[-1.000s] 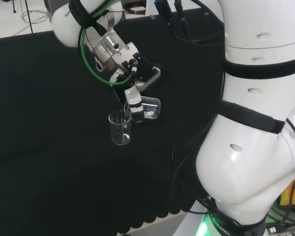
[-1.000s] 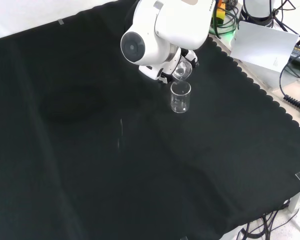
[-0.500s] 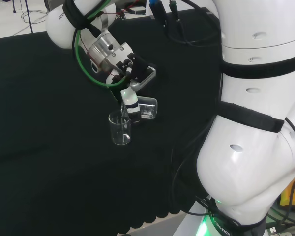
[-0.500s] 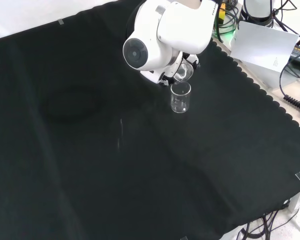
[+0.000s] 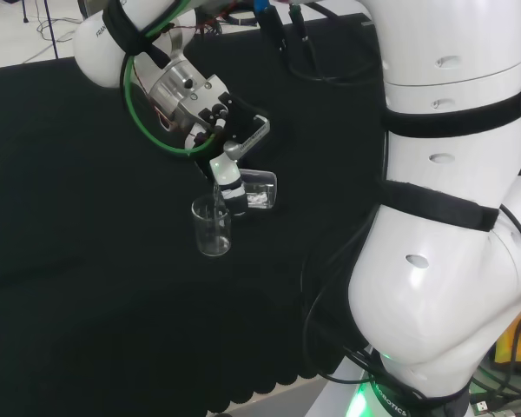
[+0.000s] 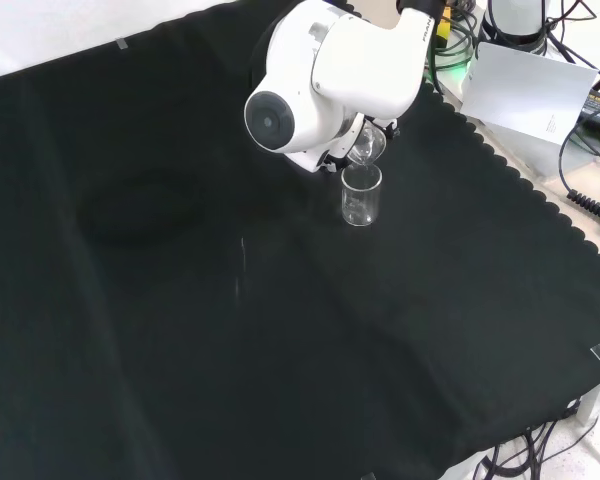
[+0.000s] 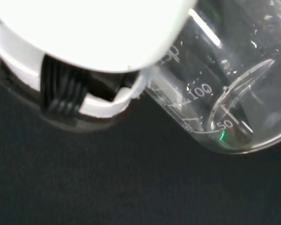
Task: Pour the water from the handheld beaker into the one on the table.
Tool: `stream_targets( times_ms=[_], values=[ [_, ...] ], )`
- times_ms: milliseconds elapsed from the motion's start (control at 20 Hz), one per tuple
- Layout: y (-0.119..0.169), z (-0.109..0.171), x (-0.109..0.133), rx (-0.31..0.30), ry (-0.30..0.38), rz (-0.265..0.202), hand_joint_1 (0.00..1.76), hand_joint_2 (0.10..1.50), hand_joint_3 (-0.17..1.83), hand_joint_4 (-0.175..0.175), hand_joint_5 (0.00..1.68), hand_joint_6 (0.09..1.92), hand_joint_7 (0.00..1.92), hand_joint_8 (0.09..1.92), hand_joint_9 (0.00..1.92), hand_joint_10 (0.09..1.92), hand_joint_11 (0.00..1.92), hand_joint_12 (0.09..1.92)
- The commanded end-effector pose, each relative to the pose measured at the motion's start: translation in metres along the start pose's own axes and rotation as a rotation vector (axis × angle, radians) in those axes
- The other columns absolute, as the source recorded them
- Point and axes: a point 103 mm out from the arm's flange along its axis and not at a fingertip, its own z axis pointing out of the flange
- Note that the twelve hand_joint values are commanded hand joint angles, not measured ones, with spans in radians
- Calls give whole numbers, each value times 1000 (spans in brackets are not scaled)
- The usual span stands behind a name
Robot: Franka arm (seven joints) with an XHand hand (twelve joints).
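A clear glass beaker [image 5: 212, 225] stands upright on the black cloth, also visible in the front view [image 6: 361, 194]. Just above it my hand [image 5: 228, 178] is shut on a second clear beaker [image 5: 257, 190], tipped almost onto its side with its lip over the standing beaker's mouth. In the front view the held beaker [image 6: 365, 147] pokes out below the arm's big white link, right above the standing one. The wrist view shows the held beaker [image 7: 225, 98] close up, lying tilted, with a finger [image 7: 79, 89] against its wall.
The arm's white links [image 5: 451, 217] fill the right of the head view. In the front view a white sheet [image 6: 530, 90] and cables [image 6: 590, 200] lie past the cloth's scalloped edge at the right.
The wrist and hand have shifted slightly to the left in the head view, and the held beaker has tipped a little further. The standing beaker has not moved.
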Motion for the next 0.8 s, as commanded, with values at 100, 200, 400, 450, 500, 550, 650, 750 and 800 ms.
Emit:
stream_targets(
  times_ms=[100,200,400,450,500,550,650,750,800],
  values=[
    [-1,-2,-1,26,-5,21,1465,297,1155,-175,1284,806,1372,767,1836,87,1325,644],
    [-2,-3,0,36,-9,25,1465,297,1155,-175,1284,805,1373,767,1836,87,1325,645],
    [-2,-5,3,41,-17,29,1465,295,1158,-175,1284,806,1372,770,1837,87,1325,647],
    [-3,-5,4,46,-21,30,1465,295,1158,-175,1284,807,1372,771,1838,87,1325,648],
    [-3,-6,4,50,-24,29,1465,294,1159,-175,1284,807,1373,772,1838,87,1325,649],
    [-3,-6,5,56,-26,29,1465,294,1160,-175,1284,807,1373,772,1838,87,1325,649],
    [-3,-7,6,70,-31,31,1465,293,1162,-175,1284,808,1373,771,1839,87,1324,650],
    [-3,-7,7,72,-33,34,1466,292,1163,-175,1284,807,1375,770,1840,87,1324,651],
    [-3,-8,7,73,-35,37,1466,291,1164,-175,1284,807,1375,770,1840,87,1323,651]
  ],
)
